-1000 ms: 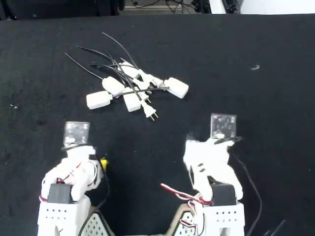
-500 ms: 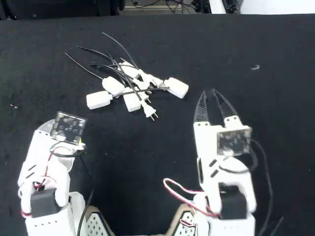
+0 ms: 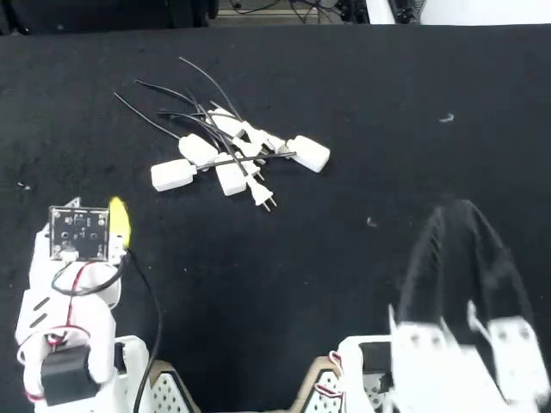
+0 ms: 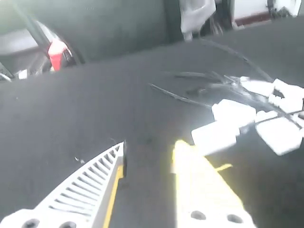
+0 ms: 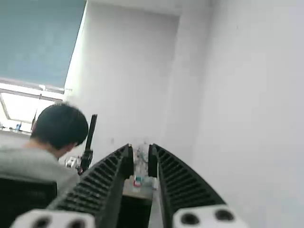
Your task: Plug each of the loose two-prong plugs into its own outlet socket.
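Observation:
A heap of white two-prong plugs and outlet sockets (image 3: 232, 155) with thin black wires lies at the table's back left. One plug (image 3: 263, 194) lies at its near edge with its prongs pointing my way. The heap (image 4: 237, 114) also shows in the left wrist view, ahead of the open left gripper (image 4: 151, 147). That gripper has one white finger and one yellow finger (image 4: 199, 185) and holds nothing. It sits at the near left (image 3: 112, 215). My right gripper (image 5: 140, 149) is raised off the table at the near right (image 3: 455, 211), its black fingers almost together with nothing between them.
Black cloth (image 3: 370, 112) covers the whole table. Both arm bases stand at the near edge. In the right wrist view a person sits in the room beyond, away from the task's things.
The left arm rose, moved to the left and closed its gripper slightly. The right arm swung from its folded pose, first out over the table, then up and to the near right.

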`<state>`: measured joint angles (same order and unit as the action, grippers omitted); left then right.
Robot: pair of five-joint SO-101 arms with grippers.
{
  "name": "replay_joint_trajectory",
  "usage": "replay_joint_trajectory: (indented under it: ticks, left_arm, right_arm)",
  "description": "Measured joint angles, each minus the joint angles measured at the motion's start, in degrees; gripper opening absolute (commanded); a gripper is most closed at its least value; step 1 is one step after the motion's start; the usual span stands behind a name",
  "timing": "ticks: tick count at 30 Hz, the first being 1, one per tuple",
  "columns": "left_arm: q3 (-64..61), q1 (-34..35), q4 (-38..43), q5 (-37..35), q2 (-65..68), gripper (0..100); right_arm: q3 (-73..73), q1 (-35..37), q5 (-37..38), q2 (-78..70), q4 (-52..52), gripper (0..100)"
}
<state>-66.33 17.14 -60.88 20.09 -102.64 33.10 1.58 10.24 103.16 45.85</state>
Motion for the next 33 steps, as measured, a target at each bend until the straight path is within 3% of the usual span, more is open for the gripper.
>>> replay_joint_trajectory:
  ticks: [4,11,18,22,24,28,33]
  left_arm:
    - [4.7,0.0,0.0,-1.5,-0.4,11]
    - [18.5,0.0,0.0,-2.8,2.1,12]
    - [29.6,0.0,-4.6,-2.8,26.4,12]
    - [33.3,-0.1,-7.7,-3.0,45.0,13]
    - [33.9,-0.1,-7.7,-3.0,52.1,19]
    - [34.3,-1.7,-6.6,-3.0,63.3,34]
    - [35.3,-5.0,-1.3,-2.9,76.4,35]
  right_arm:
    - [-10.9,0.0,0.0,-7.4,0.4,6.7]
    - [-23.6,0.1,-2.9,-24.7,9.1,6.7]
    - [-25.5,3.7,-4.0,-43.0,21.5,6.7]
    - [-19.9,6.0,-4.0,-49.4,24.0,6.7]
    - [-13.9,6.2,-4.0,-49.9,22.7,6.7]
    - [1.1,6.5,-4.1,-49.8,15.4,6.7]
    - [21.5,6.6,-5.3,-46.9,1.1,6.7]
